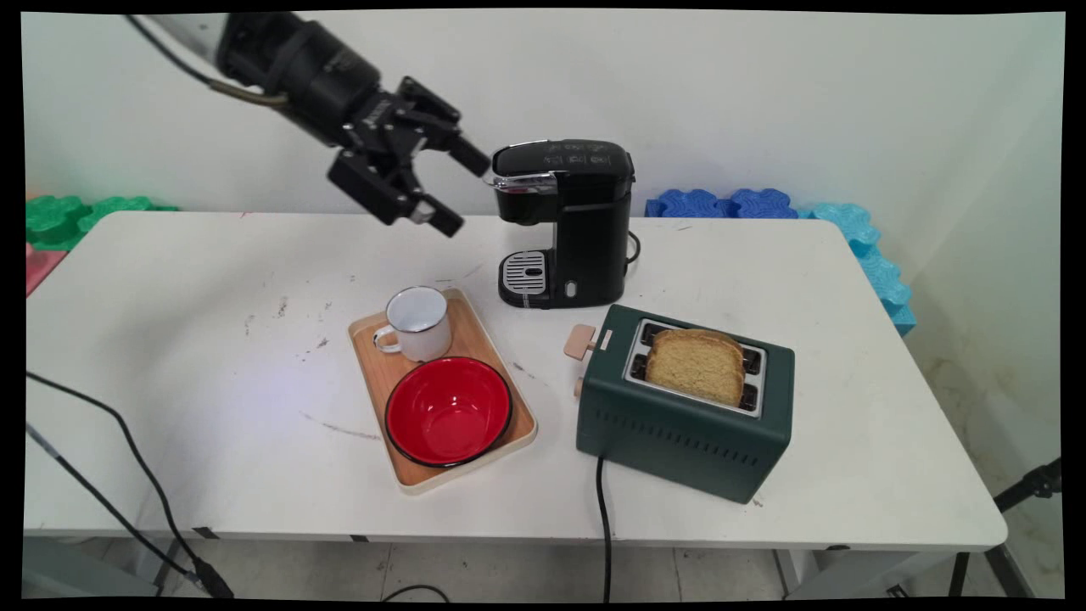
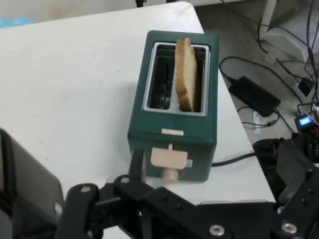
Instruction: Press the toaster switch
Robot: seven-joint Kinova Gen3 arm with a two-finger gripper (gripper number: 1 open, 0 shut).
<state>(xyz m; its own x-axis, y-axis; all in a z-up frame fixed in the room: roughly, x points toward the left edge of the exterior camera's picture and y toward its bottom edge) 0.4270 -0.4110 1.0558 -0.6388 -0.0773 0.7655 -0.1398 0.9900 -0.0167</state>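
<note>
My gripper (image 1: 458, 191) hangs open and empty above the table's far side, just left of a black coffee machine (image 1: 564, 221). Nothing sits between its fingers. Below it, a wooden tray (image 1: 373, 365) carries a white enamel mug (image 1: 417, 322) and a red bowl (image 1: 448, 411). Right of the tray stands a dark green toaster (image 1: 679, 424) with a slice of bread (image 1: 696, 365) sticking up from it and a beige lever (image 1: 584, 341) on its end. The hand view looks down on the toaster (image 2: 172, 124); the bread (image 2: 187, 74) is in its right slot, the left slot is empty, and the lever (image 2: 169, 159) faces me.
Blue foam mats (image 1: 730, 204) lie past the table's far right corner and green ones (image 1: 59, 216) at the far left. The toaster's black cord (image 1: 604, 526) drops over the front edge. More cables and a power brick (image 2: 259, 94) lie on the floor.
</note>
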